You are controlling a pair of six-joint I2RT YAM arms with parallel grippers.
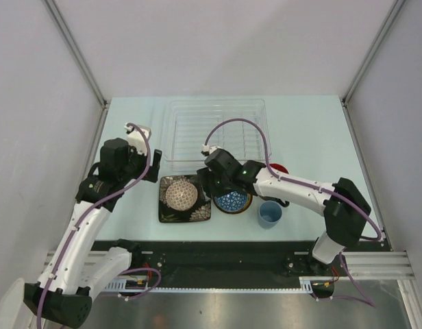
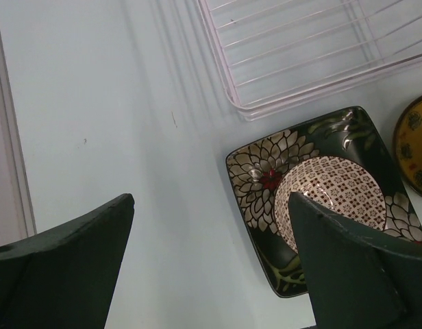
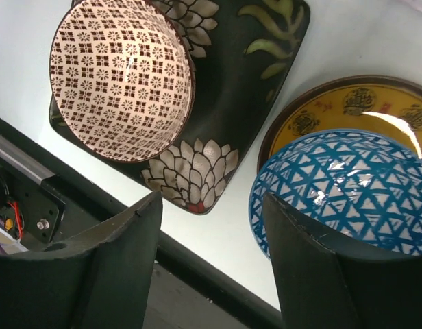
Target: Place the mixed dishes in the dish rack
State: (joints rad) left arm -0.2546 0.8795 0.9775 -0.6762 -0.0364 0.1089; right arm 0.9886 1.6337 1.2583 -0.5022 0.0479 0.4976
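Right gripper point(image 3: 211, 205): fingers spread, holding nothing, over the gap between black plate point(image 3: 225, 116) and blue bowl point(image 3: 341, 185). Blue bowl sits on yellow saucer point(image 3: 334, 110), just right of the fingers. Beige bowl point(image 3: 122, 79) rests on the plate, to their left. Left gripper point(image 2: 211, 202): also spread and empty, over table point(image 2: 94, 103) left of the plate. Dish rack point(image 1: 190, 130) lies just beyond the plate.

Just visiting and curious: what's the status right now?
Left gripper, right gripper open, empty. Dish rack empty. Beige bowl sits on black plate; blue bowl on yellow saucer. Nothing blocking.
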